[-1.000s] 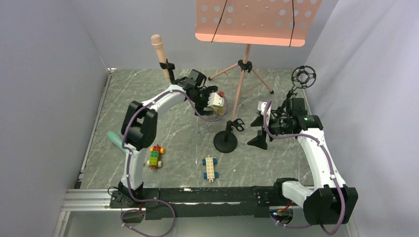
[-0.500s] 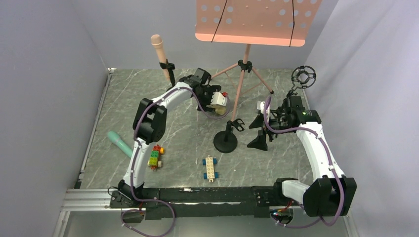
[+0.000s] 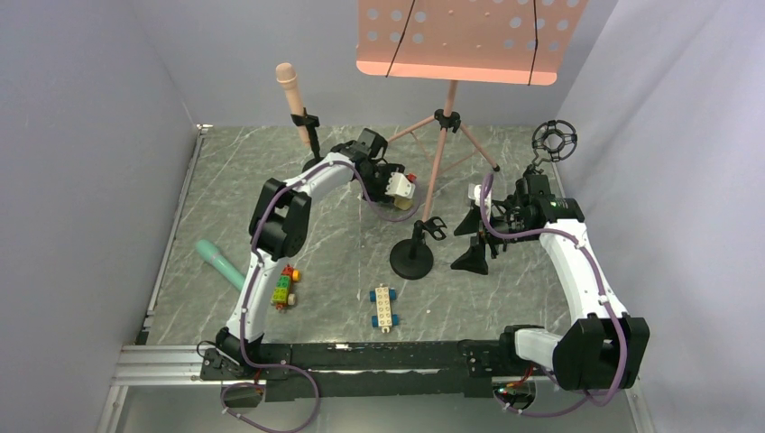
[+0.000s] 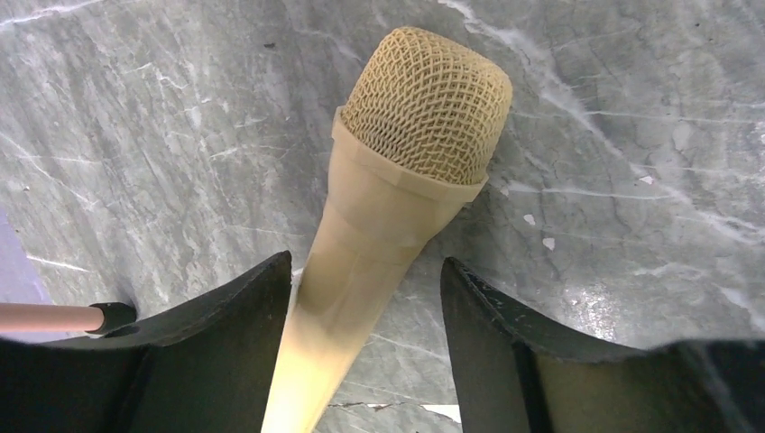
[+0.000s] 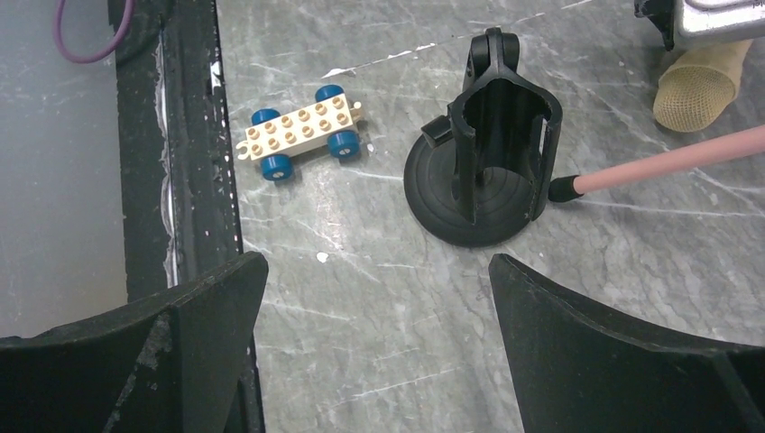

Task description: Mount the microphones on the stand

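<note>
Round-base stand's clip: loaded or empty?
Empty. The clip shows a bare cradle in the right wrist view; nothing sits in it.

The marbled table (image 3: 343, 257) carries a teal microphone (image 3: 216, 260), colourful brick car (image 3: 283, 287), white brick car (image 3: 384, 307) and black stand (image 3: 411, 261)

Colourful brick car (image 3: 283, 287), white brick car (image 3: 384, 307)

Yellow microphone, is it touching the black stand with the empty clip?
Apart. The right wrist view shows bare tabletop between the yellow microphone and the black stand.
</note>
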Action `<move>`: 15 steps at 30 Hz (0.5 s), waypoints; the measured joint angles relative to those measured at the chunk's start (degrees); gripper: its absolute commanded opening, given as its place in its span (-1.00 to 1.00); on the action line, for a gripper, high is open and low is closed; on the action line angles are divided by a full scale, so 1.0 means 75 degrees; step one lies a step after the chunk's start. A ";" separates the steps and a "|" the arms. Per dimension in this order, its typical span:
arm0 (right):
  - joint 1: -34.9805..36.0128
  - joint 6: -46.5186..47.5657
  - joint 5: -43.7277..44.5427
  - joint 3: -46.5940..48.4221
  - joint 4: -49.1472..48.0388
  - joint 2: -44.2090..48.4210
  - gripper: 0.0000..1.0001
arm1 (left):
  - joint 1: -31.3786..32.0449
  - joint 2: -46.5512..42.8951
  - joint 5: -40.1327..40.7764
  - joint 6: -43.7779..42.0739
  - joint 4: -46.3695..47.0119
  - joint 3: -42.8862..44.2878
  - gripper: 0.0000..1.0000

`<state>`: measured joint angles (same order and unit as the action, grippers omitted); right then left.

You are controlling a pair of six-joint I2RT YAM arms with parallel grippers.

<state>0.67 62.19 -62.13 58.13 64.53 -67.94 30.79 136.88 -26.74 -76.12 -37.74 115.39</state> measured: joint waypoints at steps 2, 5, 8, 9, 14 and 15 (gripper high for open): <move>0.0000 0.0000 0.0000 0.0003 0.0003 0.0000 0.99 | 0.0000 0.0003 0.0000 0.0000 -0.0006 0.0000 0.12; 0.0000 0.0003 -0.0003 0.0003 0.0006 0.0000 0.99 | 0.0003 0.0003 0.0009 0.0000 0.0041 -0.0017 -0.52; 0.0000 0.0023 -0.0006 0.0003 0.0012 0.0000 0.99 | 0.0029 -0.0154 0.0067 -0.0087 0.0417 -0.0388 -0.70; 0.0000 0.0026 -0.0006 0.0003 0.0009 0.0006 0.99 | 0.0041 -0.0242 0.0105 -0.0079 0.0536 -0.0551 -0.71; 0.0000 0.0012 -0.0009 0.0003 -0.0003 0.0070 0.99 | 0.0093 -0.0909 0.0172 0.0335 0.1198 -0.1719 -0.77; 0.0000 -0.0006 -0.0009 0.0003 -0.0012 0.0093 0.99 | 0.0102 -0.1078 0.0175 0.0519 0.1311 -0.1999 -0.79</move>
<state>0.67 62.15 -62.19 58.15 64.45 -67.24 31.55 128.79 -25.43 -72.23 -27.90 100.40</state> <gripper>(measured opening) 0.993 0.350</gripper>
